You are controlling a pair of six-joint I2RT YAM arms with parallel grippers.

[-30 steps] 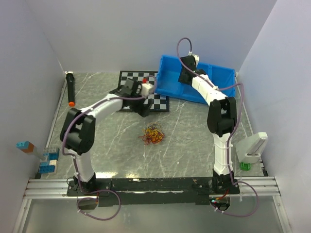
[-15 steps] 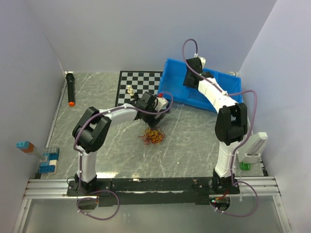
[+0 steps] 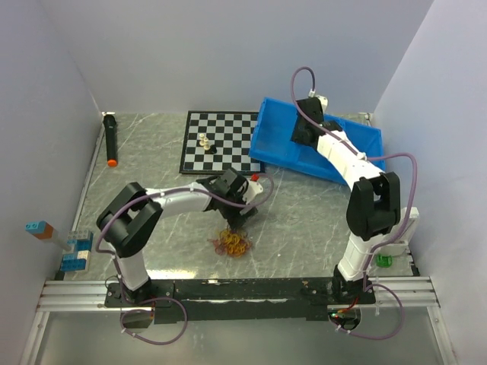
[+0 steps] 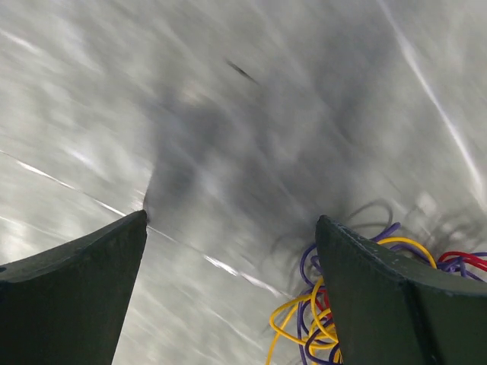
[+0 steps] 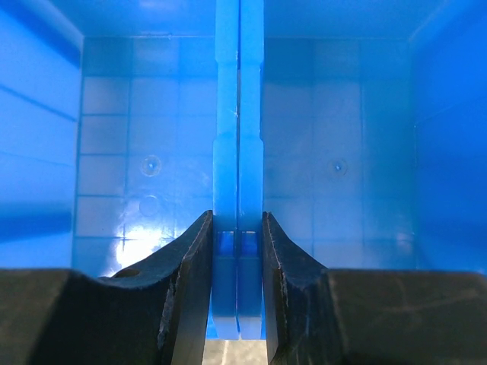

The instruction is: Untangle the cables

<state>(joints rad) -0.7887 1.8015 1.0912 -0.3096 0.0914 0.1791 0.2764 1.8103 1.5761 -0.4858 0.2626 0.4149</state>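
Note:
The cables (image 3: 232,243) lie as a small tangle of yellow, red and purple loops on the grey table, in front of the middle. In the left wrist view the cables (image 4: 327,304) sit by the right finger (image 4: 396,304), partly hidden behind it. My left gripper (image 3: 242,216) (image 4: 232,219) hangs wide open just behind the tangle, with only bare table between its fingers. My right gripper (image 3: 301,138) (image 5: 237,220) is at the back right, shut on the upright divider (image 5: 237,152) of the blue bin (image 3: 268,131).
A chessboard (image 3: 228,125) with a few pieces (image 3: 204,141) lies at the back. A black marker (image 3: 111,141) with an orange tip lies at the far left. Toy bricks (image 3: 74,251) sit at the near left, and a white holder (image 3: 397,228) at the near right.
My left arm swung from the chessboard down toward the near side, and the tangle slid nearer with it. The right gripper and the blue bin shifted to the right.

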